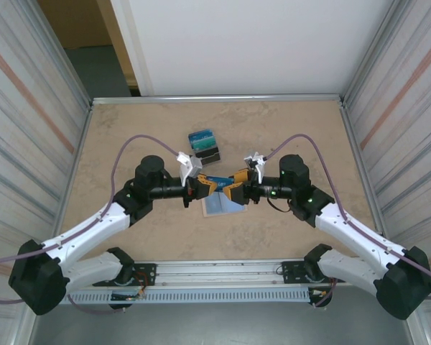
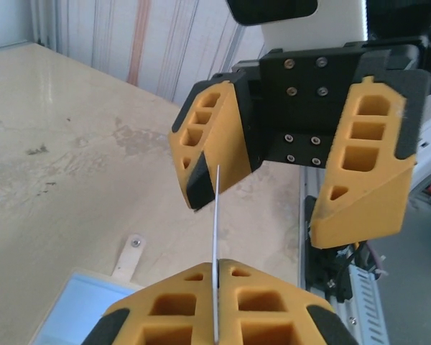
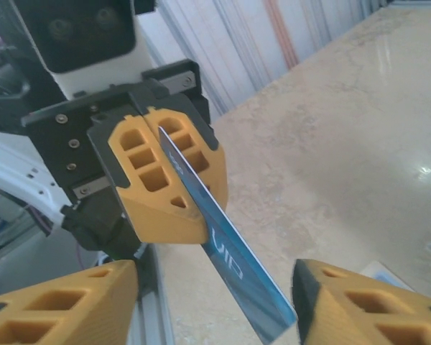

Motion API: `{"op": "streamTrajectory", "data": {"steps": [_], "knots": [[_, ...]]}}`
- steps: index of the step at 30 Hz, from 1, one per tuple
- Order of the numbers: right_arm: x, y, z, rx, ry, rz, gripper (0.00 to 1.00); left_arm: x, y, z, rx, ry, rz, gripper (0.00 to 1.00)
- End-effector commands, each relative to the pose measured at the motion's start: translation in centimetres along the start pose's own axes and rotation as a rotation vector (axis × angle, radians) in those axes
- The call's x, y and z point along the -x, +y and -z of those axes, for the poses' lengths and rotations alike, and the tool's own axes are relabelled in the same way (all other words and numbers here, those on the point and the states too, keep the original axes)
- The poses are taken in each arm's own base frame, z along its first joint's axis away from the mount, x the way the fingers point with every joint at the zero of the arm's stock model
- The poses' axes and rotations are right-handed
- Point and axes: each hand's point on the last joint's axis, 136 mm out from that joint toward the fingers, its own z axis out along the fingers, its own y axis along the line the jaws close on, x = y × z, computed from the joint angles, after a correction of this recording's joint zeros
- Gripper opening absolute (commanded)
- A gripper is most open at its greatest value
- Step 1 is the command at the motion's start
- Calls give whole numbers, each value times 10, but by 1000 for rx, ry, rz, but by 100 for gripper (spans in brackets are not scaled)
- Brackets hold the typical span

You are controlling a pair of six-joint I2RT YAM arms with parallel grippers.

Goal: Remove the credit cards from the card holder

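The blue credit card (image 3: 233, 266) marked "VIP", its other print unreadable, is clamped in the closed left gripper (image 3: 178, 212) above the partly hidden card holder (image 1: 221, 206) at mid-table, with the right gripper (image 2: 273, 208) parted around its free end and more cards (image 1: 205, 144) stacked farther back.

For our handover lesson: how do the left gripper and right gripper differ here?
The left gripper is shut on the blue card; the right gripper is open. The left gripper holds the card; the right gripper's fingers only flank its free end. Both have orange fingers and hover over the card holder.
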Motion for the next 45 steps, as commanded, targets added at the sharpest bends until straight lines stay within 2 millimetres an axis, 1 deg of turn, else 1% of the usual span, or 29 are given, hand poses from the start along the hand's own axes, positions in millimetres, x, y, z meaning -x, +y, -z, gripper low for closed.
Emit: {"op": "streamTrajectory", "data": {"steps": [1, 6, 10, 12, 13, 14, 16, 17, 19, 21, 22, 24, 28, 31, 33, 35, 37, 40, 43, 45], "knots": [[13, 19, 1, 94, -28, 26, 51, 21, -14, 6, -57, -82, -15, 0], [14, 26, 1, 124, -23, 38, 36, 25, -19, 6, -83, -100, -24, 0], [15, 30, 1, 143, -19, 45, 34, 29, -21, 6, -103, -114, -24, 0], [15, 33, 1, 150, -15, 50, 29, 31, -23, 7, -112, -118, -24, 0], [15, 34, 1, 154, -15, 55, 25, 32, -23, 6, -113, -116, -22, 0], [15, 35, 1, 154, -12, 58, 19, 33, -24, 6, -116, -116, -21, 0], [15, 36, 0, 149, 1, 65, 0, 33, -27, 6, -127, -111, -18, 0], [13, 36, 0, 140, 12, 68, 0, 34, -28, 7, -131, -106, -22, 2], [13, 37, 1, 120, 27, 85, 0, 36, -29, 9, -121, -85, -35, 15], [10, 35, 4, 88, 52, 98, 0, 34, -28, 13, -86, -40, -74, 34], [10, 35, 5, 73, 62, 102, 0, 35, -27, 16, -58, -16, -95, 39], [8, 34, 9, 42, 87, 116, 0, 35, -23, 22, -1, 51, -145, 43], [1, 34, 15, 16, 150, 126, 0, 37, -24, 31, 28, 165, -218, 52], [-3, 36, 17, 18, 187, 134, 0, 39, -23, 31, 23, 237, -241, 56], [-3, 38, 18, 22, 200, 139, 0, 40, -23, 29, 11, 282, -253, 61], [-3, 39, 18, 27, 209, 143, 0, 42, -23, 25, -14, 319, -265, 61], [-3, 38, 17, 28, 216, 145, 0, 44, -27, 21, -55, 346, -281, 61], [-5, 38, 16, 37, 229, 142, 0, 41, -32, 12, -109, 389, -302, 59], [-3, 41, 16, 50, 230, 147, 0, 35, -34, 4, -150, 434, -317, 55], [-3, 42, 16, 51, 232, 153, 0, 31, -36, -1, -182, 460, -320, 48]]}}
